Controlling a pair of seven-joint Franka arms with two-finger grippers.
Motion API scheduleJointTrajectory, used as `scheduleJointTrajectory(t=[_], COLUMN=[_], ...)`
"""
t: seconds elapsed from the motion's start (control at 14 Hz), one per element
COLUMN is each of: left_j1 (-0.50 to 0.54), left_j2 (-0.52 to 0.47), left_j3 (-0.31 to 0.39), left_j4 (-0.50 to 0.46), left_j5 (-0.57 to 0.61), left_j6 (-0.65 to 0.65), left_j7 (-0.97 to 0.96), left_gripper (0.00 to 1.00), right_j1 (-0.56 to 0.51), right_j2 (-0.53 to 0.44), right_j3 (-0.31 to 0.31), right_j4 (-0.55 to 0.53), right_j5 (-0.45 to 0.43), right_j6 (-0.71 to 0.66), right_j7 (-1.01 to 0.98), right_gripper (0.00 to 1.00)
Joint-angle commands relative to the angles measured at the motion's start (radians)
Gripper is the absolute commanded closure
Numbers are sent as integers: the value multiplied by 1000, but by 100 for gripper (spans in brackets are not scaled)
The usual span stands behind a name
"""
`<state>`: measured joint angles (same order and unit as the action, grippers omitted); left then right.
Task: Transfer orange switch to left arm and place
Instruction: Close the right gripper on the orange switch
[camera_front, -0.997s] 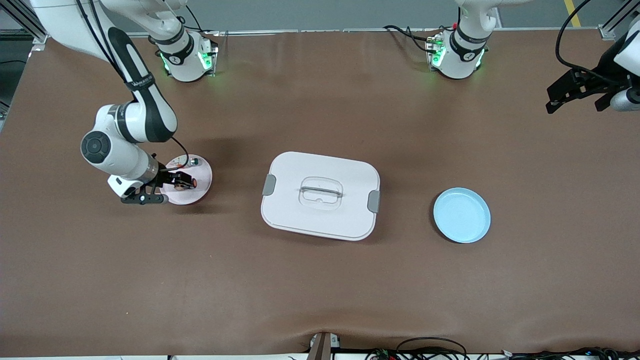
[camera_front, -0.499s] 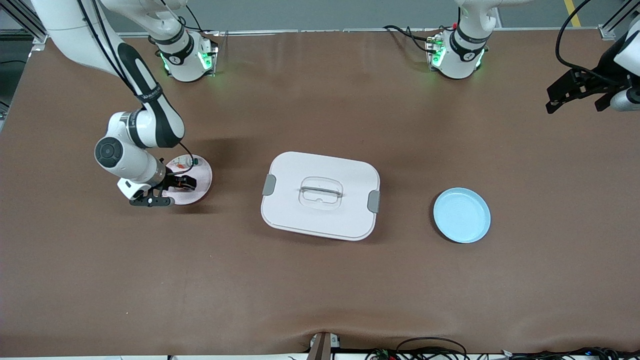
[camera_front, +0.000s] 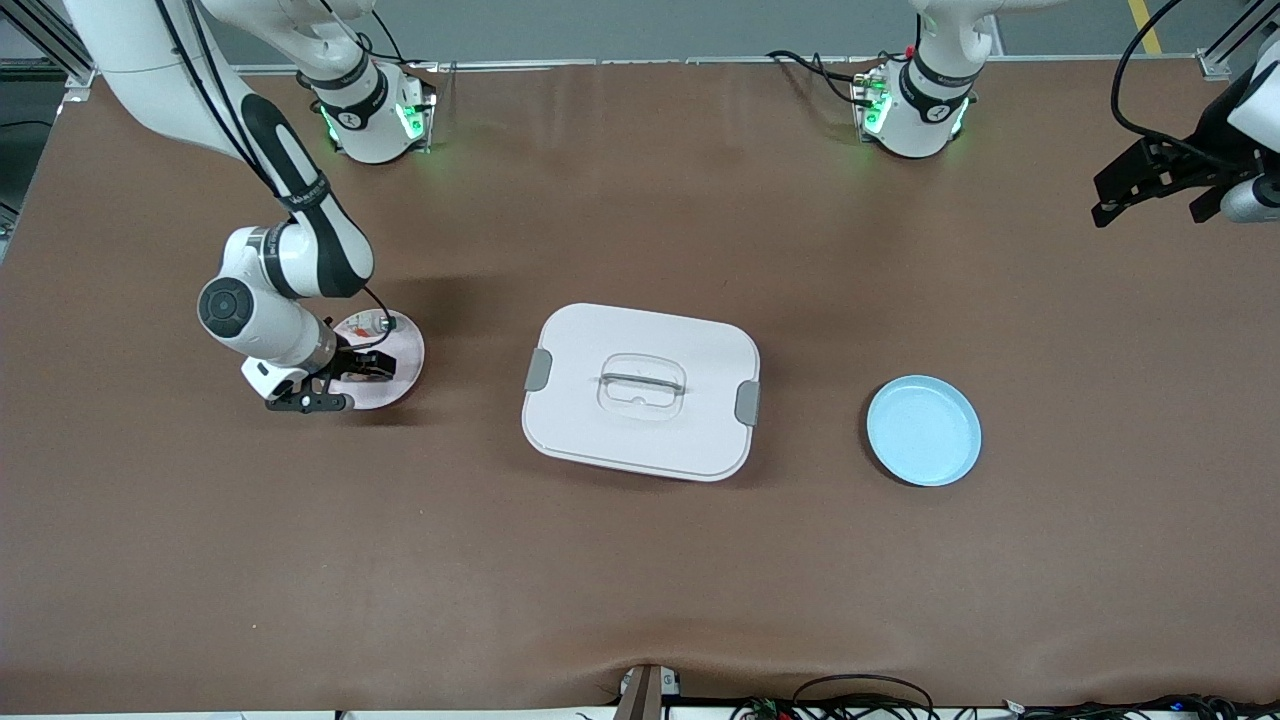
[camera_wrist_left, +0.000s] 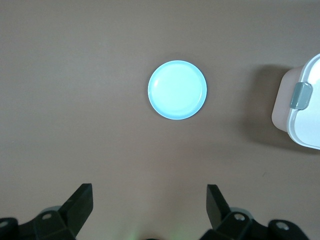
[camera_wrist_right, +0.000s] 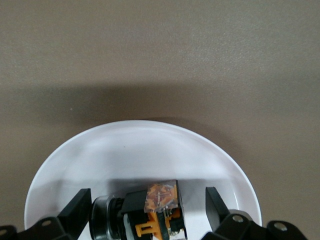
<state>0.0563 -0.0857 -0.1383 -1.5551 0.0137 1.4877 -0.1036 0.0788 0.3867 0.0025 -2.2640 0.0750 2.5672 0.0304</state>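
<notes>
- Orange switch (camera_front: 372, 368) on pink plate (camera_front: 400, 350) toward right arm's end; right gripper (camera_front: 368, 371) low over it, left gripper (camera_front: 1150, 185) waiting aloft; box (camera_front: 640, 390) mid-table, blue plate (camera_front: 923, 431) beside.
- Left wrist: fingers (camera_wrist_left: 80, 202) spread wide above bare table.
- Right wrist: fingers (camera_wrist_right: 80, 200) spread, flanking switch (camera_wrist_right: 155, 210), not pinching.

The black-and-orange switch (camera_wrist_right: 152, 215) lies on its side on a pink plate (camera_front: 404, 352), well apart from the closed white box (camera_front: 640, 390).
</notes>
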Motion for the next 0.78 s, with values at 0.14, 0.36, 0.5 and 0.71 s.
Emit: scheduleJointTrajectory(t=[0.14,0.36,0.5,0.71], left_j1=[5,5,5,4], left_j2=[-5,-3,-3,1], left_j3=[-1,-1,-1,-1], left_j4=[6,6,6,6], left_j5=[3,3,3,5], left_j6=[-4,-4,-4,-3], left_j7=[21,21,21,21], left_gripper=[0,0,0,0], right_j1=[44,55,55,52], right_j2=[-5,-6,-6,-6], right_j3=[-1,-2,-2,-2], right_j4=[-6,-6,-12,-12], right_j5=[5,5,3,-1], right_j6=[-5,-10,-10,-10], right_j7=[19,17,16,6], right_gripper=[0,0,0,0])
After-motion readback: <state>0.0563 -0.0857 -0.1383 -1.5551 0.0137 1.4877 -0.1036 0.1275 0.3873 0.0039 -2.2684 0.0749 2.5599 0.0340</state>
